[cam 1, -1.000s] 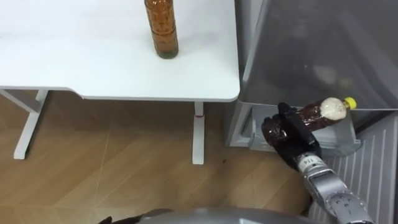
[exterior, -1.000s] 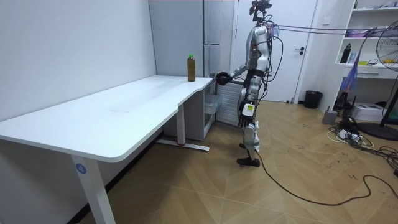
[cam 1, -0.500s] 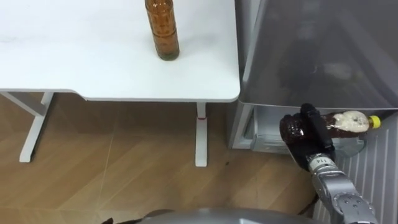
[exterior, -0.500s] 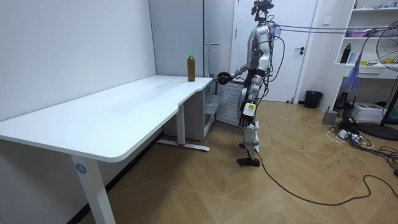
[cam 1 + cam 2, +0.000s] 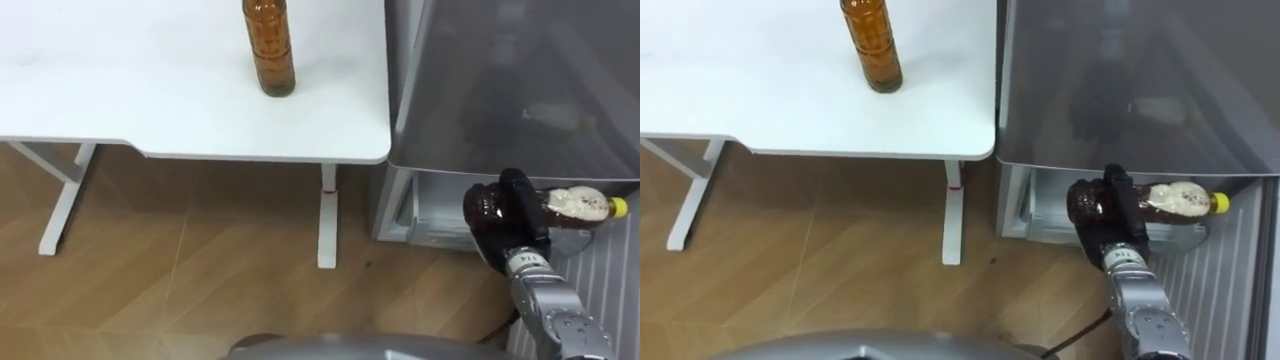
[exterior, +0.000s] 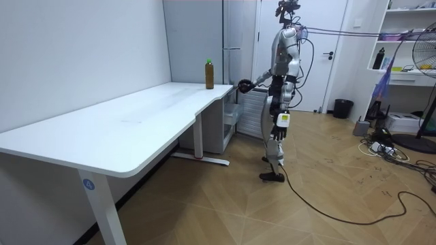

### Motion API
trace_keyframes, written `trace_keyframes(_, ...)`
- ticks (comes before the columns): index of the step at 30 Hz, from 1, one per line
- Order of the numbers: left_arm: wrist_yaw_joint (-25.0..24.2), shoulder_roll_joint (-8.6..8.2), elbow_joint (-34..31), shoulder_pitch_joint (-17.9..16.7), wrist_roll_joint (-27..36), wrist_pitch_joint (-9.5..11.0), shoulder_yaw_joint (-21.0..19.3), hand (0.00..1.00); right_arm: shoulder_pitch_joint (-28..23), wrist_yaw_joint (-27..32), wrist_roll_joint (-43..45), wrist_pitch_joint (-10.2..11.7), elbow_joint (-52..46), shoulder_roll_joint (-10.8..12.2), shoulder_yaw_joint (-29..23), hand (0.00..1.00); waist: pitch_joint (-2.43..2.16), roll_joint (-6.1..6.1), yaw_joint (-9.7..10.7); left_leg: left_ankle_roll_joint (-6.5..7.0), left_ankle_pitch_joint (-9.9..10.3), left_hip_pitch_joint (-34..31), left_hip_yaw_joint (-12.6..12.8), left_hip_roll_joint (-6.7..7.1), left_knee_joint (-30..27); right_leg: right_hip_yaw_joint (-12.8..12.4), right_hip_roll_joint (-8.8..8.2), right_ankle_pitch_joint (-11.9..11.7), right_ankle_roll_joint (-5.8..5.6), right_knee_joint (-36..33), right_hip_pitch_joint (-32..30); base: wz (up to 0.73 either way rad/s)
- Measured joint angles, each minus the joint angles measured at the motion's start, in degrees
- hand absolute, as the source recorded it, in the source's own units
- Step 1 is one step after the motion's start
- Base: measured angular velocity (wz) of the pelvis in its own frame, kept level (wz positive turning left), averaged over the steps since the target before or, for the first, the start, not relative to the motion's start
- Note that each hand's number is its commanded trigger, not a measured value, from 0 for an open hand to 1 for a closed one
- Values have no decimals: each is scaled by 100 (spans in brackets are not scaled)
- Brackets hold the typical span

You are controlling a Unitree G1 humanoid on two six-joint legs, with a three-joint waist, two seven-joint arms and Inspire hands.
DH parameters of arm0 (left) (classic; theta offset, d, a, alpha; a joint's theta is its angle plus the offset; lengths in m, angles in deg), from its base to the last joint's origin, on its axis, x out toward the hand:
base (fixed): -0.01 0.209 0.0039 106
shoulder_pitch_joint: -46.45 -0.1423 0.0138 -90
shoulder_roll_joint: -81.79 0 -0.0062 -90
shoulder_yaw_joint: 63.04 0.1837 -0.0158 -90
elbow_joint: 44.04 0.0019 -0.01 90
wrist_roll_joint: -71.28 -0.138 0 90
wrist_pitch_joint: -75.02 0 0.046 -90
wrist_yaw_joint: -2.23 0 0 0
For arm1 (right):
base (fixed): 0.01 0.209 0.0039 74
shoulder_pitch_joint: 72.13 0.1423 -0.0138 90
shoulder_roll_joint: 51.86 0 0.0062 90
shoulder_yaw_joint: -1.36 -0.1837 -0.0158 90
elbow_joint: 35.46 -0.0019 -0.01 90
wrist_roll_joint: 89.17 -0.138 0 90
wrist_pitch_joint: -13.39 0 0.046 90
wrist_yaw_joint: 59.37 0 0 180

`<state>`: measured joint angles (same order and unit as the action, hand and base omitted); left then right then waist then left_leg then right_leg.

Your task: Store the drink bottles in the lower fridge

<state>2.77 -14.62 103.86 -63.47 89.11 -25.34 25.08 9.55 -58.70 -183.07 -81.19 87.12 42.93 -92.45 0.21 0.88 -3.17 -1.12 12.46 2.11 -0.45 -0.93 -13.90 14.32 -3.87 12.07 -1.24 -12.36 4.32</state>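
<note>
Right hand (image 5: 497, 212) has its dark fingers wrapped round the body of a plastic bottle (image 5: 578, 205). The bottle is clear and holds brown drink. It has a yellow cap and a paler band below the neck. It lies sideways with the cap toward the robot's right.

The bottle is at the mouth of the open lower fridge compartment (image 5: 440, 205), in front of a clear drawer. Can't tell whether it touches the drawer. The closed grey fridge door (image 5: 510, 90) sits straight above in the eye views, its lower edge just over the hand. The ribbed white inside of the open lower door (image 5: 600, 280) is at the robot's right, close to the forearm.

To the left is bare wood floor (image 5: 180, 270) and a white table leg (image 5: 322, 215). The table (image 5: 120, 90) has its corner just beside the fridge's side, with a narrow gap between them.

A second bottle (image 5: 270, 50) of brown drink stands upright near the table's right edge, well apart from the hand.

The eye views crop that bottle's top, but the room view shows it has a green cap. The room view also shows the robot upright at the fridge (image 6: 231, 61), past the table's far end, right arm out, with open floor behind it.
</note>
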Motion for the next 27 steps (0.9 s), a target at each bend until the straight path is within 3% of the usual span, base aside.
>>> trace_keyframes(4,-26,25,42,137,-10,-17,61,0,694,32,-28,-36,851,-61,-50,100,27,127,4,0,0,-530,-11,13,-291,21,-58,66,30,-368,-499,4)
trace_keyframes(5,-25,29,74,188,-12,-19,69,0,799,81,-29,-30,944,-79,-86,100,15,159,-8,0,0,-652,-12,21,-362,23,-76,85,34,-447,-618,6)
trace_keyframes(8,-39,78,252,361,3,-7,94,0,1421,163,-25,9,1485,-149,-239,100,67,255,-33,2,-1,-1105,-14,48,-597,12,-157,139,69,-848,-1172,0)
trace_keyframes(11,-122,228,522,611,1,-17,155,0,1996,154,-50,28,2163,-151,-260,100,99,223,-75,2,-1,-1596,-9,86,-901,-15,-258,284,128,-1310,-1738,4)
trace_keyframes(12,-124,256,587,709,3,-9,187,0,2168,149,-50,12,2350,-149,-255,100,146,158,-152,0,0,-1799,-3,96,-1034,-32,-302,332,159,-1527,-1976,0)
trace_keyframes(17,-141,273,685,1060,3,0,283,0,2604,94,30,-35,2645,-209,-261,100,192,84,-234,-6,3,-2776,10,92,-1624,-124,-369,426,259,-2160,-2972,3)
trace_keyframes(20,-109,293,690,1113,35,68,283,0,2908,78,169,-86,2988,-329,-425,100,212,51,-223,-8,4,-3267,-3,159,-1928,-144,-493,522,289,-2592,-3502,10)
trace_keyframes(24,-100,496,687,1322,46,130,628,0,3235,85,215,-38,3067,-534,-431,100,277,-88,-230,-14,3,-4006,-26,265,-2350,-152,-712,659,310,-3210,-4297,15)
trace_keyframes(27,-100,576,687,1330,51,258,782,0,3500,157,210,-38,3139,-681,-425,100,277,-104,-256,-43,48,-4465,-93,260,-2656,-112,-729,706,360,-3464,-4674,10)
